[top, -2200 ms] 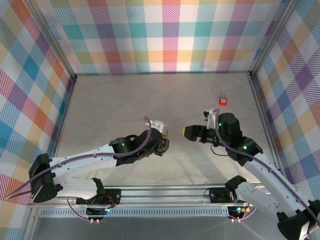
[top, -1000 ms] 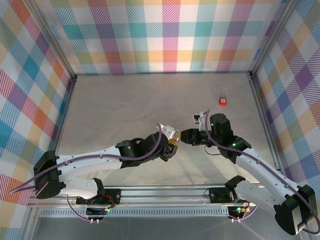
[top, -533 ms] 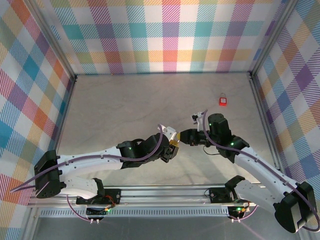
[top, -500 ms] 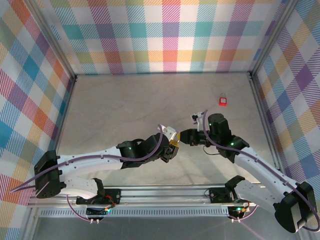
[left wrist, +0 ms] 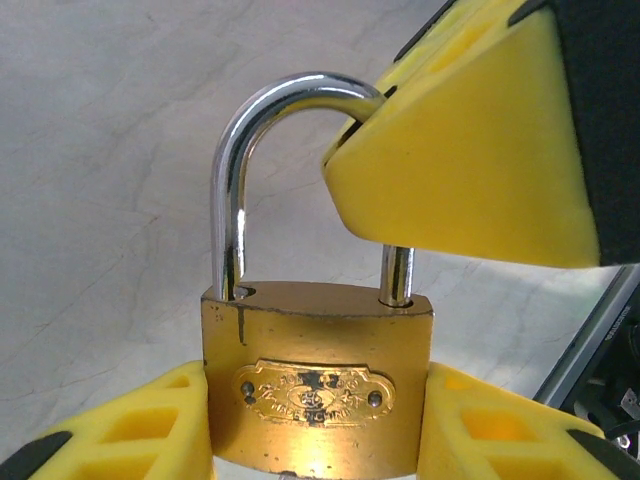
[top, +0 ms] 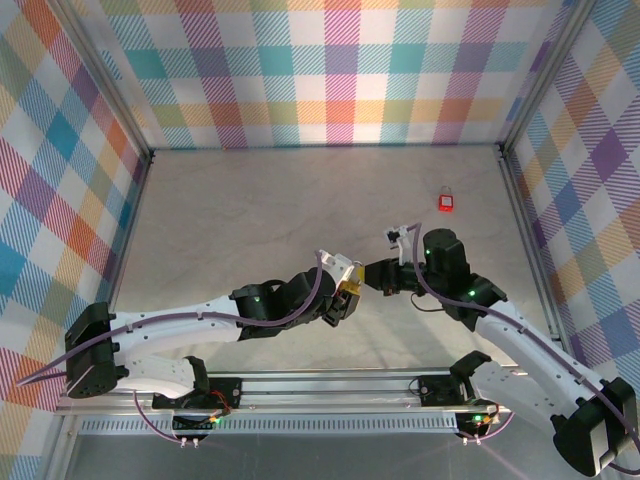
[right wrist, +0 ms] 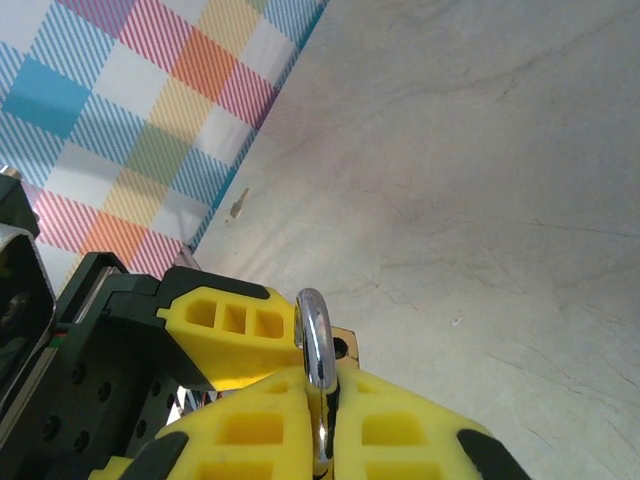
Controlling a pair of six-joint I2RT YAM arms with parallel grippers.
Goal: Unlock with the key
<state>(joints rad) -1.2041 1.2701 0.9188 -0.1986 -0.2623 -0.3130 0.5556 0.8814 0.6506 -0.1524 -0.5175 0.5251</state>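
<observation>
Left gripper (left wrist: 318,432) clamps the brass padlock (left wrist: 318,355) between its 2 fingers (left wrist: 130,430); right gripper (right wrist: 322,425) (yellow-padded) pinches its shackle (right wrist: 313,335).

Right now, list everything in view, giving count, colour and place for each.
padlock: one, brass body with silver shackle, between the two grippers, mid-table.
small red object: one, red, on the table at the far right; too small to identify.
table: one, pale grey marbled, under everything.
walls: three, multicoloured plaid, around the table.
rail: one, silver, along the near edge.
left gripper: one, yellow fingers, shut on the padlock's body.
right gripper: one, yellow fingers, shut on the shackle.
</observation>
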